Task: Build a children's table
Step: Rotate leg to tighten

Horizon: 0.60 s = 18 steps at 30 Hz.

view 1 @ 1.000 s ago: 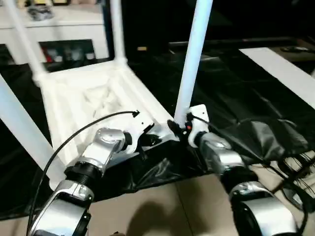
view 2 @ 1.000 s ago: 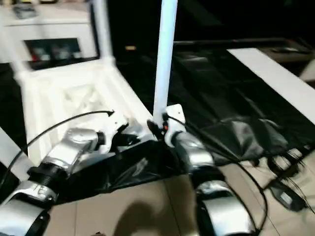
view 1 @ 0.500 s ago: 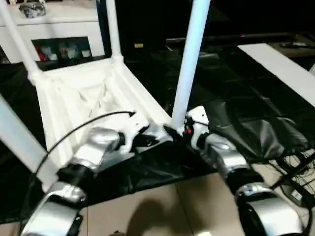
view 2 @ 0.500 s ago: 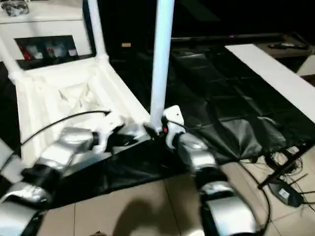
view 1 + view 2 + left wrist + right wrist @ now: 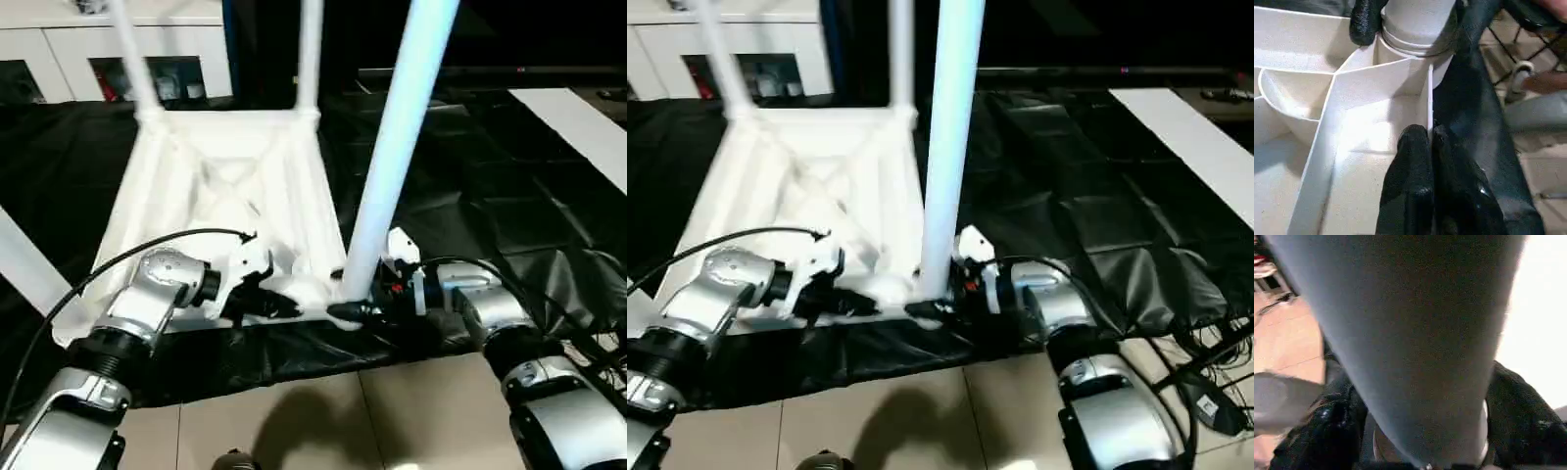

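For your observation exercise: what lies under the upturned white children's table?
A black plastic sheet is spread under the upside-down children's table, its edge hanging off a raised work table above beige floor tiles. What lies directly beneath the tabletop is covered by the table itself.

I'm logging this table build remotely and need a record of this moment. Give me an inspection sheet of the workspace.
Surface: black sheet spread over a raised work table.
Job's things: white table lying upside down, ribbed underside up; near right leg standing in its corner socket, other legs upright in the far corners and the near left one.
Clutter: nothing seen on the sheet.
Grippers: left claw shut on a thin rib of the underside, by that socket; right claw with a finger either side of the near right leg's base.
Cables: black cable arcing over the left forearm; loose cables on the floor at right.
Surroundings: white cabinet behind; white panel at far right.
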Available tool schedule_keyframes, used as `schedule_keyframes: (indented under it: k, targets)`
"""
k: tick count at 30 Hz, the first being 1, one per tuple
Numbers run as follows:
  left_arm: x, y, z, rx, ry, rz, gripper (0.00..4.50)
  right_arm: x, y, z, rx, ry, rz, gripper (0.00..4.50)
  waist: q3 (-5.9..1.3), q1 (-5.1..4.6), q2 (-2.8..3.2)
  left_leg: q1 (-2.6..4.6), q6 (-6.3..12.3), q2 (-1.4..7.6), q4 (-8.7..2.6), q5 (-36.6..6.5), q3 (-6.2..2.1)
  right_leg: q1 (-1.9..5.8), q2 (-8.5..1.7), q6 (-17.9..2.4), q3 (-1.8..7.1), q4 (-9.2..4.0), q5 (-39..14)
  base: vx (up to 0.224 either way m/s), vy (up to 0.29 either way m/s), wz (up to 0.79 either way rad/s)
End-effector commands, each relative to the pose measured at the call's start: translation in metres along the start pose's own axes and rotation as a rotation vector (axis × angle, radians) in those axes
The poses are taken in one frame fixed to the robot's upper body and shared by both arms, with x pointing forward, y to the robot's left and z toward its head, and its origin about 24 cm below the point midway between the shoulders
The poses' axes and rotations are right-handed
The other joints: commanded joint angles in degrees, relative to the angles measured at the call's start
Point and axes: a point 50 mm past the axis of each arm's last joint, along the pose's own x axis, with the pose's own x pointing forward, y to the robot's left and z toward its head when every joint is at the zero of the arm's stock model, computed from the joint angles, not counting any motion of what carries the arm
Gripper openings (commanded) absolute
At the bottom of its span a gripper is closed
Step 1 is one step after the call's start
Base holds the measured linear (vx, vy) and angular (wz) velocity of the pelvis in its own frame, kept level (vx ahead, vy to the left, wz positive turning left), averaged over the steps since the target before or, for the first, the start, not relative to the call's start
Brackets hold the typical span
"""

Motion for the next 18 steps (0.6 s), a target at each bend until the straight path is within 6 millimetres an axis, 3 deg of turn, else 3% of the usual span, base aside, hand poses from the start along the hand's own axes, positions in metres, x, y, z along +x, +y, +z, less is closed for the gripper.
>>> schedule_keyframes:
  k: [1,4,5,10,11,13,15,18]
  targets:
    - [0.003,0.000,0.011,0.042,-0.036,-0.025,0.00,0.007,0.002,0.010,-0.037,0.010,0.083,3.07,-3.56,-0.23,-0.48,0.91,2.54,2.30,-3.64,-11.72,-0.52,3.04,-3.84,-12.25,3.21,-3.82,-11.99,0.000,0.000,0.00]
    - [0.000,0.001,0.010,0.042,-0.025,-0.022,0.00,0.008,0.004,0.011,-0.037,0.007,0.116,2.78,-3.62,-0.18,-0.44,0.88,2.52,2.22,-3.53,-10.26,-0.46,3.05,-3.73,-12.67,3.23,-3.48,-9.58,0.000,0.000,0.00]
    - [-0.001,0.001,0.009,0.040,-0.022,-0.021,0.00,0.009,0.005,0.011,-0.033,0.007,0.123,2.70,-3.63,-0.16,-0.88,0.83,2.74,2.18,-3.48,-9.85,-0.41,3.11,-3.71,-12.71,3.22,-3.45,-9.07,0.000,0.000,0.00]
    - [-0.003,0.002,0.009,0.027,-0.022,-0.003,0.00,0.012,0.008,0.007,-0.012,-0.006,0.130,2.58,-3.68,0.08,-0.68,0.69,3.27,2.09,-3.31,-8.27,-0.40,3.19,-3.79,-13.04,3.19,-3.18,-7.54,0.000,0.000,0.00]
    - [-0.001,0.003,0.008,0.008,-0.025,0.025,0.00,0.014,0.009,0.004,0.003,-0.016,0.110,2.58,-3.68,0.16,-0.19,0.73,3.13,2.08,-3.31,-8.53,-0.44,3.15,-3.82,-13.08,3.21,-3.21,-7.71,0.000,0.000,0.00]
    - [0.001,0.004,0.009,-0.008,-0.036,0.057,0.00,0.015,0.009,0.001,0.033,-0.033,0.079,2.57,-3.69,0.15,-0.29,0.81,2.74,2.16,-3.38,-8.78,-0.43,3.23,-3.75,-13.21,3.23,-3.26,-7.25,0.000,0.000,0.00]
    - [0.004,0.006,0.011,-0.024,-0.049,0.096,0.00,0.018,0.008,-0.002,0.059,-0.050,0.006,2.56,-3.54,0.13,-0.24,0.81,2.18,2.16,-3.53,-9.64,-0.50,3.18,-3.70,-12.93,3.22,-3.40,-8.28,0.000,0.000,0.00]
    - [0.010,0.007,0.014,-0.041,-0.061,0.141,0.00,0.023,0.006,-0.005,0.076,-0.088,-0.102,2.56,-3.35,-0.04,-0.34,0.95,0.63,2.13,-3.77,-13.02,-0.71,3.14,-4.12,-11.51,3.30,-4.08,-14.32,0.000,0.000,0.00]
